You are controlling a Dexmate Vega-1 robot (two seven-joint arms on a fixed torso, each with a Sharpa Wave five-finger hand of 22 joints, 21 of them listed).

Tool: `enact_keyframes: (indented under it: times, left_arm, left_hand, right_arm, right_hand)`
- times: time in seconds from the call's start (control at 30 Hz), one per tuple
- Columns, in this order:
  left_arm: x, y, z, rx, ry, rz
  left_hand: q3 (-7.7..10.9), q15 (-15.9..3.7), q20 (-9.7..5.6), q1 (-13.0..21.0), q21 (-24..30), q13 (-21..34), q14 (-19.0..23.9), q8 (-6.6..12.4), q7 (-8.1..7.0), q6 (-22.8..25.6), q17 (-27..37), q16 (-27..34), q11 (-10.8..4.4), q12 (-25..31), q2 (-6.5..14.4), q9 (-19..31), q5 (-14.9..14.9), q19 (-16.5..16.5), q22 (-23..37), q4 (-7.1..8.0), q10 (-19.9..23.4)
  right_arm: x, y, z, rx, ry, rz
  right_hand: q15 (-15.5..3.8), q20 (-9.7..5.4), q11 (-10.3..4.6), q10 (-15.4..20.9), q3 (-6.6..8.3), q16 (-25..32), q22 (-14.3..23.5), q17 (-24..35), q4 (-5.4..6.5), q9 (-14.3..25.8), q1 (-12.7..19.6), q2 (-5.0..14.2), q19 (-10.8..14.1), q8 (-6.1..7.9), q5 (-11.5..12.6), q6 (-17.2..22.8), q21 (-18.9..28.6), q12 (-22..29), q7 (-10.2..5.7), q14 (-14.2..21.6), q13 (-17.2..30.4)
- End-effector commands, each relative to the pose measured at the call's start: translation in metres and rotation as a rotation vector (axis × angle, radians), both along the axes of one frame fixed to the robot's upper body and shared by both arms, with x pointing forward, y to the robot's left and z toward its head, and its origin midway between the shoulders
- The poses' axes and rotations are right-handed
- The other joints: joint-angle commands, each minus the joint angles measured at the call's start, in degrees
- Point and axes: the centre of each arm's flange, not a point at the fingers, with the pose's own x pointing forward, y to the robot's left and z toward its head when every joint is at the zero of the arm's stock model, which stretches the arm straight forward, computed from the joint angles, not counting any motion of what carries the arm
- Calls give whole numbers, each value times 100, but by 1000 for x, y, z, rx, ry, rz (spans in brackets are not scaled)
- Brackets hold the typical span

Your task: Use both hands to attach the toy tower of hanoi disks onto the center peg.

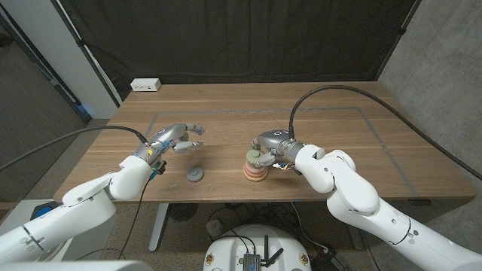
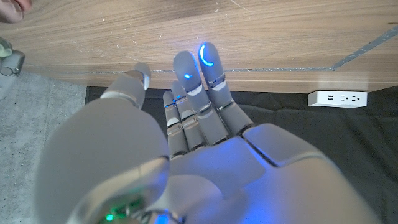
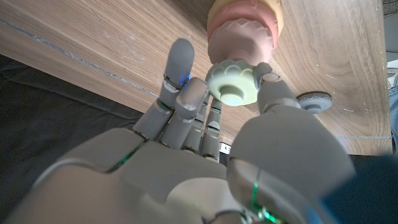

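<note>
Disks of the toy tower sit stacked near the middle of the tabletop (image 1: 354, 143), and the topmost one, a pale green disk (image 3: 232, 82), is pinched at its scalloped rim between thumb and fingers of the right robot hand (image 1: 273, 144). The right wrist view shows that grasp plainly: thumb on one side, fingers on the other, the green disk set at the top of the stack (image 1: 254, 168) over a pink disk (image 3: 241, 37) and a cream-coloured one beneath. Whether it is fully seated on the peg cannot be told — the peg itself is hidden inside the stack.

Off to the other side, the left robot hand (image 1: 177, 139) hovers above the wood with its fingers spread and nothing in them. Between it and the stack lies a grey disk (image 1: 196, 175), alone on the tabletop and well apart from the tower; it looks like the next piece to go on.

By their look the disks are light, rigid moulded pieces with ribbed edges, so a rim pinch should hold without much force. Smooth faces could slip, though, and a tilted disk would likely bind on the peg, so it should go down level.
</note>
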Motion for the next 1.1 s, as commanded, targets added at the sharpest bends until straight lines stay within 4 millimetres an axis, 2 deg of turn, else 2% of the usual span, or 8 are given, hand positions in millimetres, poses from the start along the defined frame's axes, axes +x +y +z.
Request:
enact_keyframes:
  times: [0.03,1.1]
  left_arm:
    - [1,1,1,1,3,4]
    - [1,1,-2,-3,6,4]
  left_hand:
    - [42,-311,-780,-13,23,32,54,-14,-14,38,9,-16,1,-31,-10,31,44,71,11,-13,59]
    - [67,-311,-779,-13,28,39,62,-16,-18,51,10,-12,8,-38,-12,34,54,75,4,-7,77]
  right_arm:
    - [6,1,-5,-7,6,-11]
    - [9,3,-15,-28,25,-17]
  right_hand:
    - [1,-272,-579,626,298,44,28,17,250,30,324,366,48,40,29,493,-13,46,-506,-25,23]
    - [0,-271,-597,646,353,72,40,11,245,30,303,365,45,29,39,521,-42,20,-545,-78,46]
